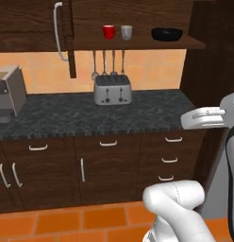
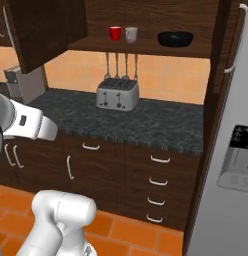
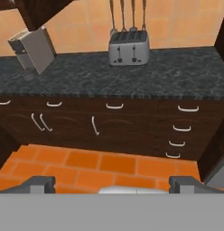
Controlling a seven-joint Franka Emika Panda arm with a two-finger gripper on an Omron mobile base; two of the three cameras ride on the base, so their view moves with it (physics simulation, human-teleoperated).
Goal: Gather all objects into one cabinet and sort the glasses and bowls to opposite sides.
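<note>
Sitting on the open cabinet (image 1: 137, 43) shelf are one red mug (image 1: 108, 31), one off-white mug (image 1: 126, 32) just beside it, and one black bowl (image 1: 166, 33) apart at the right end. The hand view adds the gripper (image 3: 113, 184), jaws wide apart holding nothing, aimed at the drawers (image 3: 181, 128). Below the shelf, one toaster (image 1: 112, 89) stands on the dark counter (image 1: 67, 116) under four hanging utensils (image 1: 108, 64), with a coffee machine (image 1: 9, 92) far left.

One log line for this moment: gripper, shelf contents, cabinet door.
gripper: open, empty | cabinet shelf: glossy red mug, off-white mug, black bowl | dark wood cabinet door: open
</note>
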